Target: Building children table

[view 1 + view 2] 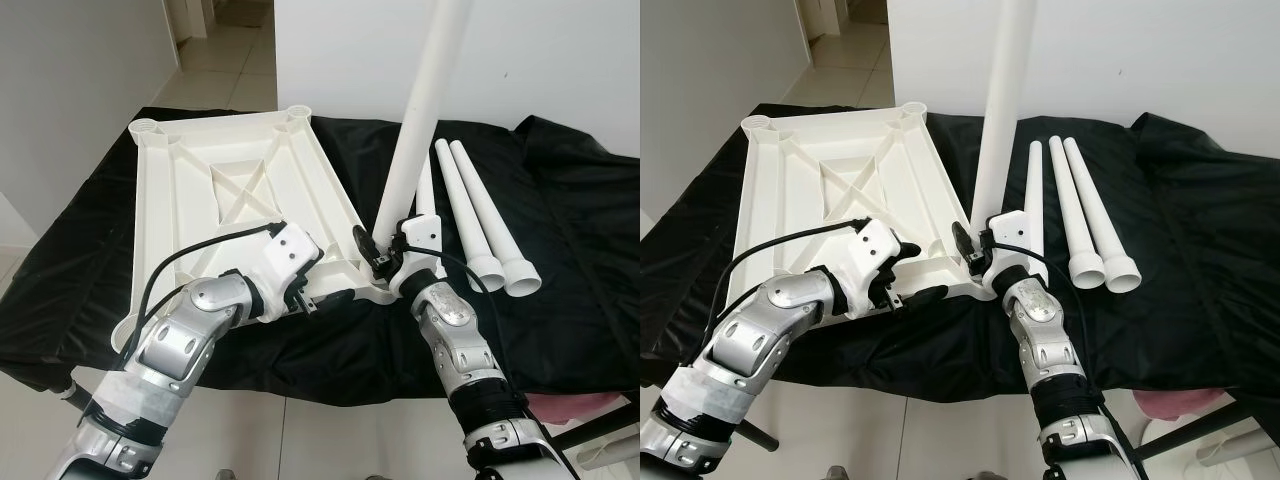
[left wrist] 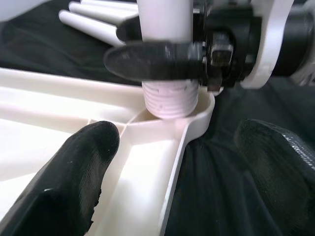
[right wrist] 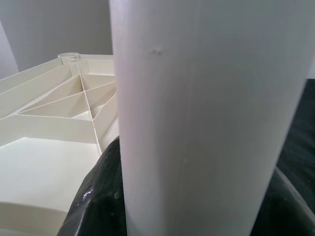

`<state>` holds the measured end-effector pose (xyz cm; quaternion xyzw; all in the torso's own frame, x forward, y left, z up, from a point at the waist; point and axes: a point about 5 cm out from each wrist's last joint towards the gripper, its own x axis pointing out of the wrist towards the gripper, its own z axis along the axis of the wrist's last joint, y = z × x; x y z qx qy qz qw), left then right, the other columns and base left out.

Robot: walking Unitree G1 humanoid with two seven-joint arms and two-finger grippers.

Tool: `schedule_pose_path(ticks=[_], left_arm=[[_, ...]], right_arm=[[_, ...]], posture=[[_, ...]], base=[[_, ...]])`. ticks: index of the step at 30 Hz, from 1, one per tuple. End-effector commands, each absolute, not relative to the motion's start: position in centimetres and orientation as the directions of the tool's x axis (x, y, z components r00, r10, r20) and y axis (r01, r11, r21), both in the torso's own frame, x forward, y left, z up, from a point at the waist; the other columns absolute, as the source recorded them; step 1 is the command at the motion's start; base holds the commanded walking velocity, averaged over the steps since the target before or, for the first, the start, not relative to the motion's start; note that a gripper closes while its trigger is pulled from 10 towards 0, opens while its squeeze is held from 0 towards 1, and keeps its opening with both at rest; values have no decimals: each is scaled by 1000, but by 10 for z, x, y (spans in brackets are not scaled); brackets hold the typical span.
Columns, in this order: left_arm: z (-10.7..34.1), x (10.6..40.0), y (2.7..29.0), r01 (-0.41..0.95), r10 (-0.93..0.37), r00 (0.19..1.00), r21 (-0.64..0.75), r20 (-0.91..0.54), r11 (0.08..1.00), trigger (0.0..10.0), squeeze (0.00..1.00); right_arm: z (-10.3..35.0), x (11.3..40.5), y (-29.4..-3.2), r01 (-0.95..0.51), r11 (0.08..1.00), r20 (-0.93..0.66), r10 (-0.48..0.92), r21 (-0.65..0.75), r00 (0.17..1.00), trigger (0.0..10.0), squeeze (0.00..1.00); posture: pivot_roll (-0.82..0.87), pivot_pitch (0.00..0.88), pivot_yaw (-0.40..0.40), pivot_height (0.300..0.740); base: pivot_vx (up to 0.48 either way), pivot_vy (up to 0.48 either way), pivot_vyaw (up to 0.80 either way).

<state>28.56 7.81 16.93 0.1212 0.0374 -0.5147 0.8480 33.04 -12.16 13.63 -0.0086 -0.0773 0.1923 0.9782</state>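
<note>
Nearest the robot, the left gripper (image 1: 318,300) reaches along the near edge of the upturned white tabletop (image 1: 235,180), its two black fingers (image 2: 74,182) spread wide apart and holding nothing. One finger hovers over the ribbed underside, the other over the black cloth (image 1: 560,250) just off the edge; whether either touches cannot be told.

Just beyond its fingertips sits the tabletop's near right corner socket (image 2: 199,110). There the right gripper (image 1: 378,252) is clamped around the lower end of a white table leg (image 1: 420,110), one black finger (image 2: 147,61) lying across the front of the tube just above its threaded end (image 2: 170,101). The threaded end is held just over the socket's mouth, and the leg stands nearly upright, leaning slightly to the right as it rises out of view.

To the right of the right gripper, three more white legs (image 1: 480,215) lie side by side on the cloth, their flared ends toward the robot.

Farther off, the tabletop's far corners lie near the white wall (image 1: 560,60).
</note>
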Motion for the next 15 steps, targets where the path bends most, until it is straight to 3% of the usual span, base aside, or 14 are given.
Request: schedule_pose_path(ticks=[1,15], left_arm=[[170,286,81,871,-852,488,170,-190,461,10000,0],[177,288,82,839,-826,537,209,-173,502,10000,0]], right_arm=[[121,329,-128,-355,934,75,356,-25,931,10000,0],[111,311,-135,-361,929,74,367,-83,927,10000,0]], posture=[[15,0,-42,740],[10,0,-34,740]], base=[[0,0,0],[0,0,0]])
